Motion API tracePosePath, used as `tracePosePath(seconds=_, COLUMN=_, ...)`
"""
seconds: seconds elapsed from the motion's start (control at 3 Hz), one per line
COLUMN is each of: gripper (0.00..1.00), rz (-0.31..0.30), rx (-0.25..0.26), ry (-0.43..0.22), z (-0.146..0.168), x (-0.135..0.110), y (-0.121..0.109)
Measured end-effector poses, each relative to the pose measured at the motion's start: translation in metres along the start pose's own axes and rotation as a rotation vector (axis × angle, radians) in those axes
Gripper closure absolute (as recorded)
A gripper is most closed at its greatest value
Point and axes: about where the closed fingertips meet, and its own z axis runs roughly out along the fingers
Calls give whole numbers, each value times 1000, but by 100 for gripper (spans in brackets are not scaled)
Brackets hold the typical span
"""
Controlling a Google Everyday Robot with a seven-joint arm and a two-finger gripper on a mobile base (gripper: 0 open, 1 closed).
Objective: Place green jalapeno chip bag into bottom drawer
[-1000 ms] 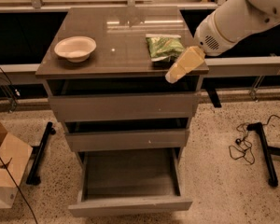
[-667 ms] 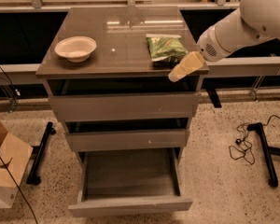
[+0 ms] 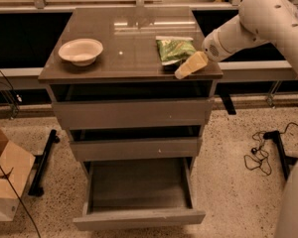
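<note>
**Reaching for the bag, drawer open**

Nearest to the camera, the bottom drawer stands pulled out toward the viewer, its tray open from above. Behind and above it, the two upper drawers are pushed in. On the floor at the near left is a cardboard box.

On the cabinet top, at the near right edge, the gripper hangs just beside the near right corner of the green jalapeno chip bag. How far it is open I cannot tell, and it does not seem to hold anything. The bag lies flat on the top, a little farther in. A white bowl sits well apart on the left.

I judge the step to be the approach for the grasp. The next move calls for closing on the bag, then lifting it and carrying it down over the open drawer.
</note>
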Motion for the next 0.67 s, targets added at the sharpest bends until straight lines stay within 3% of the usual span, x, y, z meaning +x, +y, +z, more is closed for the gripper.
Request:
tracePosePath(seconds=0.33, gripper=0, rz=14, rx=-4, ry=-1, z=19, x=-7, y=-22)
tracePosePath(seconds=0.67, gripper=18, rz=14, rx=-11, ry=-1, z=31, x=-18, y=-32)
